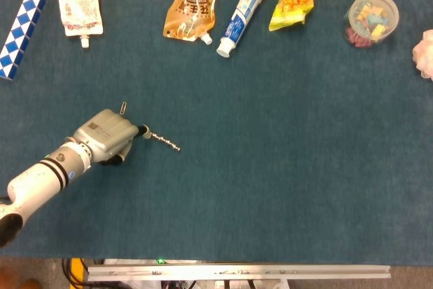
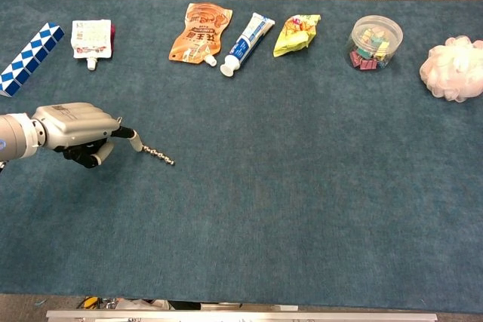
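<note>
Drill bit (image 1: 162, 140) work on a wide scale first: the table (image 1: 284, 167), covered in dark blue cloth, fills both views. Along its far edge runs a row of goods. They are a pink bath puff (image 2: 453, 69), an orange pouch (image 1: 193, 1), a blue-and-white snake puzzle (image 1: 20, 24), a toothpaste tube (image 1: 242, 13), a white pouch (image 1: 80, 10), a clear tub (image 1: 371, 18) of coloured clips and a yellow snack packet (image 1: 292, 5). All of them lie well apart from the action.

The left hand (image 1: 105, 141) comes in from the near left corner, knuckles up and fingers curled in. It touches the blunt end of the drill bit with one fingertip at its front. The right hand shows in neither view.

The drill bit itself sticks out to the right of the hand, in the near left part of the table, with its free tip slanting toward the near edge. Whether that tip touches the cloth cannot be told from either view. Smallest of all, a paper clip (image 1: 123, 107) lies just beside the far edge of the hand.

I judge the step in hand to be a turning of the bit on the cloth with a fingertip. The touch is on the very end only, so any next move calls for a steady fingertip and a slow wrist, or the bit could pivot too far or slip away. It also calls for keeping the hand off the paper clip.
</note>
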Controlling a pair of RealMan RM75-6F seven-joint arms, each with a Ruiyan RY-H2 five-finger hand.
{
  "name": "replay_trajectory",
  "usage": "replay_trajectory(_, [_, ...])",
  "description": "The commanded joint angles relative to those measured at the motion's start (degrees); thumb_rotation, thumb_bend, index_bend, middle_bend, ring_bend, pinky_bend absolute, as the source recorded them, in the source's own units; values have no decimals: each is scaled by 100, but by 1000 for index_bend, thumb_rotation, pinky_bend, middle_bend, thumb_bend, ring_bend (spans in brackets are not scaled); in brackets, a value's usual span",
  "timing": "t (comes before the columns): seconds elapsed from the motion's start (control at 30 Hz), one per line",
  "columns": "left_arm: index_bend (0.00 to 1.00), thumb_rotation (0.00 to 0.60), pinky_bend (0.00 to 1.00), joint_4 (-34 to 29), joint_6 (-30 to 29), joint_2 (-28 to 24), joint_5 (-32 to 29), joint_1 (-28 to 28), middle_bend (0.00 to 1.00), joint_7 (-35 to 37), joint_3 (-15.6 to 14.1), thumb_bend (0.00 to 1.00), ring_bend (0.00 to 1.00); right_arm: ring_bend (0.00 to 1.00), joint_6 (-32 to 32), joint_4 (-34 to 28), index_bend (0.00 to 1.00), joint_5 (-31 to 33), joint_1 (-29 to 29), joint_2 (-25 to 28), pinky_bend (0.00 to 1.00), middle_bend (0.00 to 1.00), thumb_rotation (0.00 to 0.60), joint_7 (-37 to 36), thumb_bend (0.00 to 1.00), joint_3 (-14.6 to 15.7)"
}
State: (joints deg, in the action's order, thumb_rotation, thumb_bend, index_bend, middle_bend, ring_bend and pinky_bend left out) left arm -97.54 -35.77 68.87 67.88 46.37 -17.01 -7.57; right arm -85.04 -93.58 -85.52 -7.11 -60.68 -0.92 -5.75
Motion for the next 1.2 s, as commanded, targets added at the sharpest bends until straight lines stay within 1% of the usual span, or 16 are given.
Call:
replay_trajectory(0.03, [221, 600, 944, -8, -40, -16, -17, -2, 1000, -16, 19, 811, 1000, 326, -26, -5, 400, -6, 15, 9, 303, 404, 600, -5, 289, -3])
replay_trajectory(0.17, [220, 600, 943, -95, -233, -73, 55, -71, 1000, 12, 63, 811, 998, 326, -49, -2, 400, -3, 35, 19, 303, 404, 600, -19, 289, -5])
replay_trajectory(0.27, [220, 600, 929, -138, -500, -83, 282, -189, 996, 112, 113, 781, 958, 326, -52, 11, 400, -3, 44, 18, 303, 404, 600, -45, 289, -3])
replay_trajectory(0.3, [220, 600, 919, -139, -594, -74, 366, -231, 983, 144, 129, 746, 930, 326, -50, 16, 400, -5, 44, 17, 303, 404, 600, -52, 289, -2])
replay_trajectory(0.4, [220, 600, 903, -102, -931, 8, 679, -368, 922, 175, 166, 598, 859, 326, -47, 31, 400, -16, 41, 12, 303, 404, 600, -73, 289, -4])
replay_trajectory(0.43, [220, 600, 901, -83, -1052, 62, 789, -417, 914, 168, 177, 564, 851, 326, -47, 36, 400, -19, 42, 9, 303, 404, 600, -84, 289, -2])
replay_trajectory(0.47, [220, 600, 900, -69, -1143, 108, 862, -455, 906, 163, 188, 510, 842, 326, -48, 41, 400, -22, 44, 8, 303, 404, 600, -92, 289, -1])
replay_trajectory(0.53, [230, 600, 897, -35, -1341, 219, 1022, -532, 901, 167, 219, 364, 837, 326, -47, 52, 400, -30, 47, 7, 303, 404, 600, -103, 289, 5])
replay_trajectory(0.6, [270, 600, 898, 34, -1595, 387, 1227, -632, 918, 230, 262, 298, 860, 326, -48, 62, 400, -29, 55, 9, 303, 404, 600, -116, 289, 10])
replay_trajectory(0.67, [313, 600, 907, 121, -1713, 524, 1385, -680, 947, 268, 274, 281, 893, 326, -58, 67, 400, -32, 66, 16, 303, 404, 600, -132, 289, 13])
replay_trajectory(0.83, [353, 600, 954, 210, -1623, 728, 1394, -654, 998, 22, 304, 280, 963, 326, -91, 84, 400, -34, 95, 26, 303, 404, 600, -171, 289, 16])
replay_trajectory(0.97, [389, 600, 971, 257, -1459, 902, 1183, -604, 1000, -272, 369, 281, 995, 326, -96, 119, 400, -27, 115, 18, 303, 404, 600, -214, 289, 24])
replay_trajectory(1.1, [414, 600, 979, 344, -1372, 1014, 1011, -568, 1000, -520, 417, 281, 1000, 326, -103, 142, 400, -26, 127, 19, 303, 404, 600, -247, 289, 26])
replay_trajectory(1.2, [422, 600, 981, 404, -1265, 1120, 759, -547, 1000, -764, 438, 281, 1000, 326, -119, 167, 400, -20, 144, 23, 303, 404, 600, -282, 289, 26])
